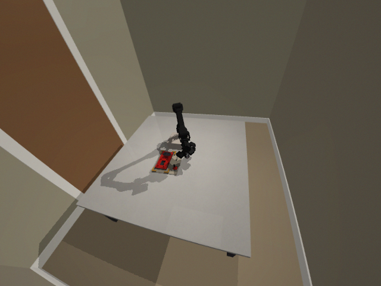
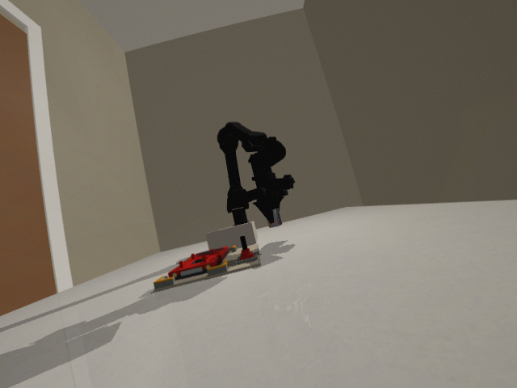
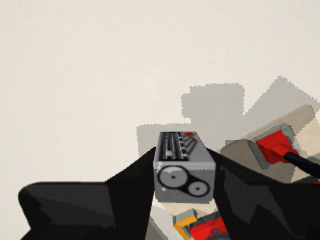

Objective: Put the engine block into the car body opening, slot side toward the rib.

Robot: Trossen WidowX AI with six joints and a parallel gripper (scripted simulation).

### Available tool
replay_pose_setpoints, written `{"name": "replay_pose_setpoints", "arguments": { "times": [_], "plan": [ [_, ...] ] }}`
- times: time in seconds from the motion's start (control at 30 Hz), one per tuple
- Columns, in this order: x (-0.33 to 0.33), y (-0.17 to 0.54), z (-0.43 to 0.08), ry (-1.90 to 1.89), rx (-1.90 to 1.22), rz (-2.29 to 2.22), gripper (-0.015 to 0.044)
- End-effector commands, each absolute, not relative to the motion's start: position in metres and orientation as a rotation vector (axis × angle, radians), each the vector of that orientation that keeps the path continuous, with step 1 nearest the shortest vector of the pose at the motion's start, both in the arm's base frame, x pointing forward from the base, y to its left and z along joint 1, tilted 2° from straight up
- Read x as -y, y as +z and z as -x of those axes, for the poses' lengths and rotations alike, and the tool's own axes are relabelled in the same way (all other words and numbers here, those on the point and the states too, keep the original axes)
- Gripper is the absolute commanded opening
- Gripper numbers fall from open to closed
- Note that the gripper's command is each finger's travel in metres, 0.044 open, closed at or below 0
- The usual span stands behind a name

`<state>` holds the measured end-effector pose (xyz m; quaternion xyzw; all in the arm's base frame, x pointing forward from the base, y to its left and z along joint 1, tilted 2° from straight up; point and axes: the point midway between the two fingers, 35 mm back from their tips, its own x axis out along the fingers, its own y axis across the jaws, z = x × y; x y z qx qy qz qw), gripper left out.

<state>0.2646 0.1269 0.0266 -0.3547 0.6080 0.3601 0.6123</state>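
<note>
Desk (image 1: 209, 185) (image 2: 355, 292): the broad pale surface under everything. Arm (image 1: 182, 127) (image 2: 232, 166) bent over it, its reach ending off to one side of the work.

Base board (image 1: 172, 173) (image 2: 254, 264) (image 3: 306, 116) lies on the desk. On it, the red car body (image 1: 162, 164) (image 2: 200, 260) (image 3: 209, 229), orange-cornered holders about it. Dark opening visible in the body, no block in it; the rib cannot be made out. Beside the body, a red piece with a black upright stem (image 1: 175, 167) (image 2: 246, 253) (image 3: 276, 146), standing in its own seat.

Engine block (image 2: 275, 217) (image 3: 185, 172): held aloft, beside the board rather than above the opening. Fingers (image 1: 185, 154) (image 2: 273, 217) closed on its two sides; grip looks firm. Pulleys on one face, a red mark on top. Which face carries the slot, cannot tell.

Progress: block grasped and off the desk. Remaining, by my reading: carry across, turn slot side to rib, lower fully, release, withdraw clean. Perhaps halfway. The stem wants a wide berth on the way out.
</note>
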Motion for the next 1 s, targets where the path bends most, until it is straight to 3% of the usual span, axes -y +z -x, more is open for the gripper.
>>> {"name": "replay_pose_setpoints", "arguments": {
  "times": [0.0,0.97],
  "plan": [
    [-0.127,0.018,-0.263,0.839,-1.411,0.817,0.0],
    [-0.127,-0.031,-0.262,0.839,-1.411,0.817,0.0]
  ]
}}
